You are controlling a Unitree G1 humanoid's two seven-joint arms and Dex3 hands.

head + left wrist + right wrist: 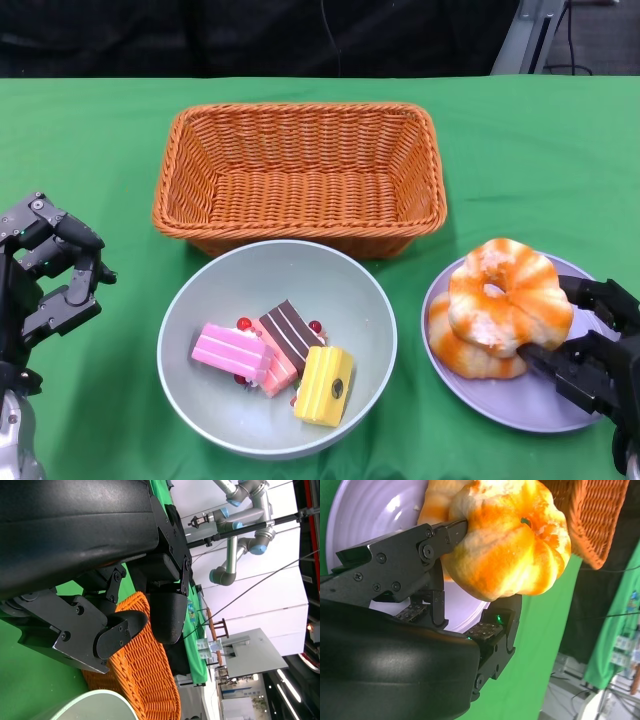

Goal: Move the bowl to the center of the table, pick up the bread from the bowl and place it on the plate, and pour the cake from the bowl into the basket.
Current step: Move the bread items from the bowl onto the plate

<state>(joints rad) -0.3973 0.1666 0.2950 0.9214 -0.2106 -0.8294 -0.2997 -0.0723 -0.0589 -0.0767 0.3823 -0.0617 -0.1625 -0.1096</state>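
The right robot hand (590, 350) is gripping the bread (508, 297) over the plate (540, 405). The left robot hand (45, 275) is hovering released, the bowl (200, 400) of cake (275, 360) just inward, the basket (300, 175) sitting beyond on the tabletop (100, 140).

The bread (505, 300) hides part of the plate (540, 400); the right robot hand (590, 350) is cut off by the frame edge.

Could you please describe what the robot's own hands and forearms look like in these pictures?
Both hands, left hand and right hand, are matte black, built of angular plates fastened with visible screws behind a rounded glossy shell. Small green lights glow in the right hand's fingers. A silver forearm edge shows at lower left.
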